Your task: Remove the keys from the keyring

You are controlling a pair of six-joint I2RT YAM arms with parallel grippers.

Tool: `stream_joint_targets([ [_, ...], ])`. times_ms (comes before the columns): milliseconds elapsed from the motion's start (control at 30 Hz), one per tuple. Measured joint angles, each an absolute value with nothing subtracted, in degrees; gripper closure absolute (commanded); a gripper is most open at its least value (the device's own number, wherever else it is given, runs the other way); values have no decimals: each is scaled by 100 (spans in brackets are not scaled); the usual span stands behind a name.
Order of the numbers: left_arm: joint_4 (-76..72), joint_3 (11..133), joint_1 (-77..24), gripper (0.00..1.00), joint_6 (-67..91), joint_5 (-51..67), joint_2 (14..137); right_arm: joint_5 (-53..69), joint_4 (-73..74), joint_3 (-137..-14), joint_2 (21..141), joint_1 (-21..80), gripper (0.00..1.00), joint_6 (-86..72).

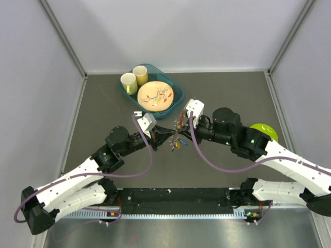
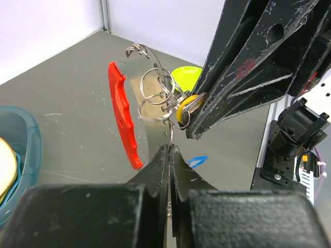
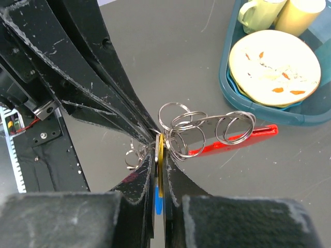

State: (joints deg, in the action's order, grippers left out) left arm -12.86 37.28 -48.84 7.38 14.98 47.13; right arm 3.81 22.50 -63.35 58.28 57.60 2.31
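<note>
The keyring hangs above the table between my two grippers: a bunch of thin metal rings (image 2: 155, 89) joined to a red curved clip (image 2: 123, 118), which also shows in the right wrist view (image 3: 235, 141). My left gripper (image 2: 169, 148) is shut on one thin ring of the bunch. My right gripper (image 3: 161, 150) is shut on a yellow-headed key (image 3: 161, 147); a blue key head (image 3: 158, 200) shows lower in the gap between its jaws. From above, both grippers, left (image 1: 166, 137) and right (image 1: 181, 129), meet tip to tip at the keys (image 1: 177, 139) mid-table.
A teal tray (image 1: 180, 95) at the back holds a patterned plate (image 1: 155, 96) and two cups (image 1: 129, 82). A lime-green plate (image 1: 265, 132) lies at the right, partly behind my right arm. Grey walls close in the table on three sides.
</note>
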Motion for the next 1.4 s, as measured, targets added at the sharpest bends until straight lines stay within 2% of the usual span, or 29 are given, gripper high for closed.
stream_joint_targets([
  [667,-1264,3728,-5153,100,473,1050,4788,272,2392,-6657,6215,5756,100,-158],
  [1000,-1310,3640,-5168,100,309,1234,4591,119,2554,-6657,6200,5148,100,-668],
  [1300,-1216,3610,-5181,100,217,1387,4602,294,2609,-6650,6169,5037,100,-746],
  [1333,-1177,3625,-5181,100,217,1382,4626,340,2611,-6643,6152,5035,100,-709],
  [1400,-1026,3719,-5181,93,222,1363,4722,467,2626,-6635,6086,5035,100,-598],
])
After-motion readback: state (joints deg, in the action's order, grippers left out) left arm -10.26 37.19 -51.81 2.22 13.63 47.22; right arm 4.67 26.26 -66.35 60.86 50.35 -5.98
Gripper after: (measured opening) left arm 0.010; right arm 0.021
